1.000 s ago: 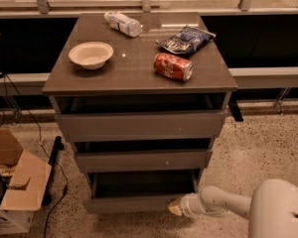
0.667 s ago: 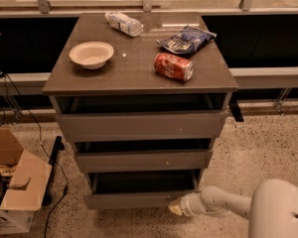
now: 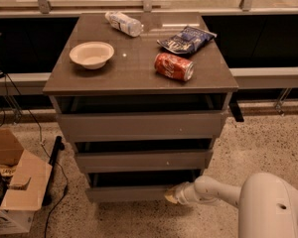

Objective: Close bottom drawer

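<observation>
The bottom drawer is the lowest of three grey-brown drawers in the cabinet. It stands slightly pulled out, with a dark gap above its flat front panel. My gripper is low at the right end of that front panel and touches it. The white arm reaches in from the lower right.
The middle drawer and top drawer also stand pulled out. On the cabinet top lie a white bowl, a plastic bottle, a blue chip bag and a red can. A cardboard box and cables lie on the floor at left.
The bottom drawer has slid inward a little, and my gripper has followed its front panel toward the cabinet.
</observation>
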### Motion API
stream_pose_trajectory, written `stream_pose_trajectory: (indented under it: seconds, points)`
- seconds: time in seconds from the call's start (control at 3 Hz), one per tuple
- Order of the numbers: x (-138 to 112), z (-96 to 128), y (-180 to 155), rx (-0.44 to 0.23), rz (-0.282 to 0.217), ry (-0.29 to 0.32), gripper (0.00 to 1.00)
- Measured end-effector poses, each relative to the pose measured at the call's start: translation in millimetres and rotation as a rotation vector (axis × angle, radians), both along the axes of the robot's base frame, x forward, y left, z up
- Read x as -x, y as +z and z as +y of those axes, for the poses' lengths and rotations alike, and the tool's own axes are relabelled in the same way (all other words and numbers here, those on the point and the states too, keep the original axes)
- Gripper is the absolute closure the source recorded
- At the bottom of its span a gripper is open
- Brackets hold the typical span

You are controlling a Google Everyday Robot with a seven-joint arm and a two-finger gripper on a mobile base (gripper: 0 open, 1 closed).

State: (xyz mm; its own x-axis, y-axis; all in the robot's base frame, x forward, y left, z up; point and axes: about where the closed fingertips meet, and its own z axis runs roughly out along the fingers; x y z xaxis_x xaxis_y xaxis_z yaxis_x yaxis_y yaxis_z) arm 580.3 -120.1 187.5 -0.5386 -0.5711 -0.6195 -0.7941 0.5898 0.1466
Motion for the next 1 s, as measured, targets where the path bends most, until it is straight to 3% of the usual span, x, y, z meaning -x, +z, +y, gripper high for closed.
stream_pose_trajectory:
  seconds: [0.67,1.0]
  points:
    - [3.6,4.6,-3.0,-0.004,0.007,0.005,0.0]
    - [3.6,4.6,-3.0,-0.004,0.007,0.005,0.0]
